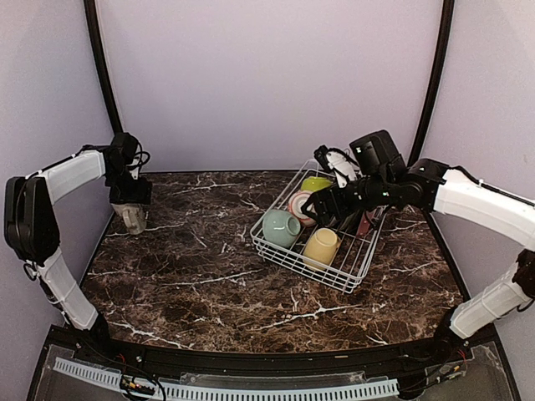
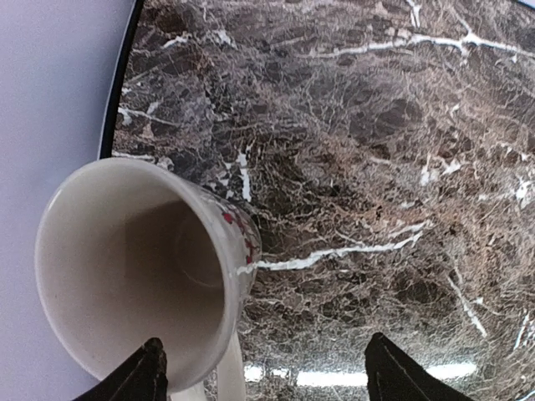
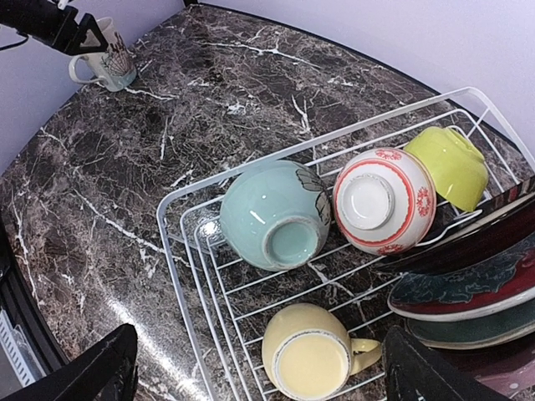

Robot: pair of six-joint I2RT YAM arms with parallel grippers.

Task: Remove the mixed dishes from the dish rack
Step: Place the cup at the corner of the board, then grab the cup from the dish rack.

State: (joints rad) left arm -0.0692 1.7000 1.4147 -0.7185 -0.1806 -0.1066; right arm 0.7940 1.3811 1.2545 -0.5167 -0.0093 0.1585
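Far left on dark marble table (image 1: 209, 276): beige ceramic mug (image 1: 132, 219). Right: white wire dish rack (image 1: 301, 267), mint bowl (image 1: 280, 227) and yellow mug (image 1: 321, 246) inside.

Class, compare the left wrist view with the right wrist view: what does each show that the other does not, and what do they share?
Left wrist only: the beige mug's empty inside. Right wrist only: the rack holding a mint bowl, striped bowl, lime bowl, yellow mug and plates. Both: the beige mug standing on the marble table, under the open left gripper.
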